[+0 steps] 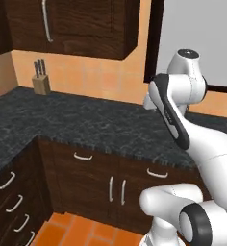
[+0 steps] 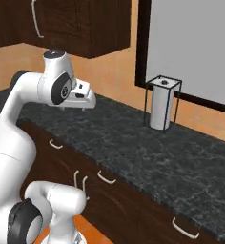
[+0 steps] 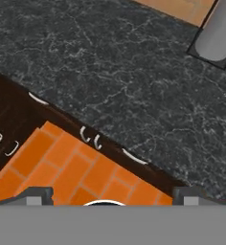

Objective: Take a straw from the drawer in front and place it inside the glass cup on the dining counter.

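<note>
A big white arm fills the right side of the picture, bending up from the lower right corner. A black speckled counter runs across the middle and turns down the left edge. A knife block stands on the counter at the upper left, close to the orange wall. Dark wood cupboards hang along the top. Under the counter are dark drawers and doors with pale curved handles. The orange tile floor shows at the bottom. A grey window sits at the upper right.

Even, shadowless rendered light (slightly soft)
</note>
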Robot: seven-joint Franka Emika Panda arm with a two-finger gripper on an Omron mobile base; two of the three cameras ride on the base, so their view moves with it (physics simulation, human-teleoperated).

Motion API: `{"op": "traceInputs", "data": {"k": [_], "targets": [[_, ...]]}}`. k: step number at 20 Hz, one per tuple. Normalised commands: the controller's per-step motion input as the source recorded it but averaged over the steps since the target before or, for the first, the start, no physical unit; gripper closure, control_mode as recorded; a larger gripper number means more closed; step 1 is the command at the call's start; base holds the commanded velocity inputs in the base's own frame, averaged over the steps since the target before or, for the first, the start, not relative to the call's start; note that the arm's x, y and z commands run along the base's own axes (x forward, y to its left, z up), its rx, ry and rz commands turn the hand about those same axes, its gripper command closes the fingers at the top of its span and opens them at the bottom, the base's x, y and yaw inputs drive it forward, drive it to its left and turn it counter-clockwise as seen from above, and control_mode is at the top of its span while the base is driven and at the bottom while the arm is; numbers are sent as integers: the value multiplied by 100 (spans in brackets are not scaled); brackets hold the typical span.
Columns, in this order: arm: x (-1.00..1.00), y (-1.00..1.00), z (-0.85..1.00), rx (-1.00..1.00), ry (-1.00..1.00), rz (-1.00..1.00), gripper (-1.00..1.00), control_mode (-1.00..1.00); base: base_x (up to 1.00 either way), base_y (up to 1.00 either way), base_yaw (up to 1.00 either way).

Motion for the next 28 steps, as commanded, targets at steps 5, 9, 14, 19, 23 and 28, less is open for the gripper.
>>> {"op": "traceInputs", "data": {"k": [5,9,14,19,23,28], "targets": [[0,0,0,0,0,0,-100,100,-26,-73,50],[0,0,0,0,0,0,-100,100,-55,-75,29],[0,0,0,0,0,0,-100,100,-31,-71,28],[0,0,0,0,0,0,-100,100,15,-71,41],[0,0,0,0,0,0,-100,100,13,-83,55],[-19,10,0,-1,-1,15,-100,-100,0,-20,20]]}}
